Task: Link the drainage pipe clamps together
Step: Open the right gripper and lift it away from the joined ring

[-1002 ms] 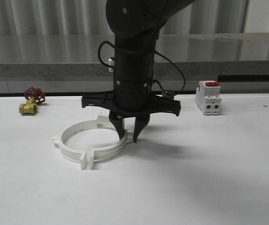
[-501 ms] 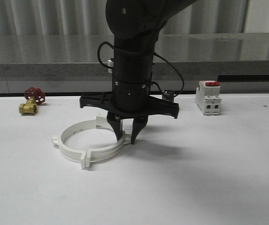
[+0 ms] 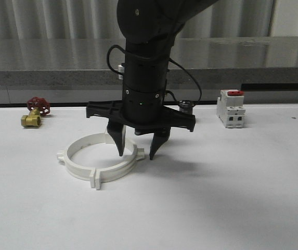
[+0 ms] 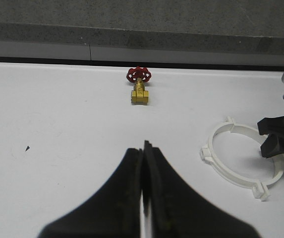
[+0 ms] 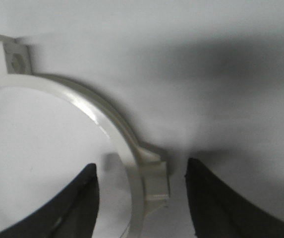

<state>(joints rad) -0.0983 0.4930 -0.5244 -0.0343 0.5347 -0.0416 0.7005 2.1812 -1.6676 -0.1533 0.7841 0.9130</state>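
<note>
The two white drainage pipe clamps [image 3: 78, 169] lie together on the white table as one flat ring, with flange tabs at its front, left and back. My right gripper [image 3: 137, 156] hangs over the ring's right side, open. One finger is inside the ring and the other outside. In the right wrist view the ring wall [image 5: 107, 119] and a flange tab [image 5: 154, 173] sit between the spread fingers of the right gripper [image 5: 141, 166], untouched. My left gripper [image 4: 144, 146] is shut on nothing, well left of the ring [image 4: 231, 177].
A brass valve with a red handwheel [image 3: 34, 112] [image 4: 139, 87] sits at the back left. A white block with a red top [image 3: 231, 108] stands at the back right. A grey ledge [image 3: 34, 78] runs along the table's far edge.
The right gripper's fingers, close together at the ring's right wall before, have spread apart. The ring has shifted slightly left.
</note>
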